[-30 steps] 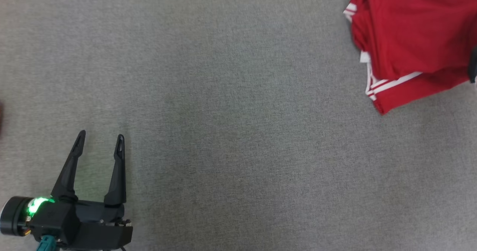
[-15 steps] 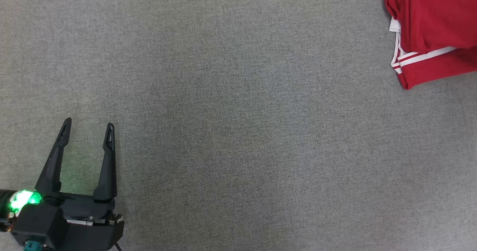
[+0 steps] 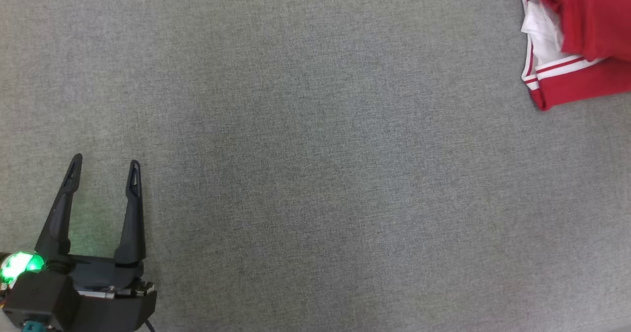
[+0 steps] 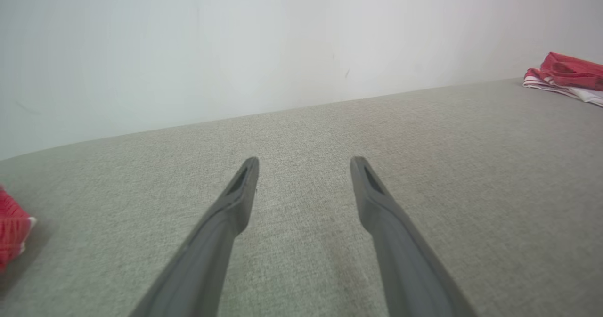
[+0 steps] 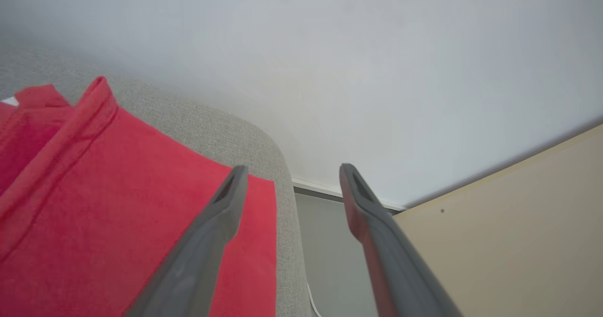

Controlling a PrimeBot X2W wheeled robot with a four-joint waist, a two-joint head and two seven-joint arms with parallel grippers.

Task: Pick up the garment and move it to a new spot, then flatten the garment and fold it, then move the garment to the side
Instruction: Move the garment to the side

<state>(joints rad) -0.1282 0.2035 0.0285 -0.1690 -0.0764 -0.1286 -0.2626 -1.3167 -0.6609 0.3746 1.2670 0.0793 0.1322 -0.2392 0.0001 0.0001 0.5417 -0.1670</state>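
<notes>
The garment [image 3: 581, 36] is red with white stripes and lies folded at the far right top of the head view, cut off by the frame edge. In the left wrist view the garment [image 4: 565, 74] sits far off at the right. My left gripper [image 3: 103, 166] stands open at the lower left, well away from it, with nothing between its fingers [image 4: 238, 194]. In the right wrist view my right gripper [image 5: 289, 175] is open above the red garment [image 5: 118, 190], its left finger over the cloth's edge and nothing held.
The grey fabric surface [image 3: 315, 174] spreads wide between the left gripper and the garment. Its rounded edge [image 5: 278, 166] drops off beside the right gripper, with a wall and a beige panel [image 5: 518, 241] beyond. Another red cloth item [image 4: 12, 227] lies at the left wrist view's left edge.
The head view has shifted, so the garment sits further up and right in it. The garment's white inner layer now shows more at its left edge.
</notes>
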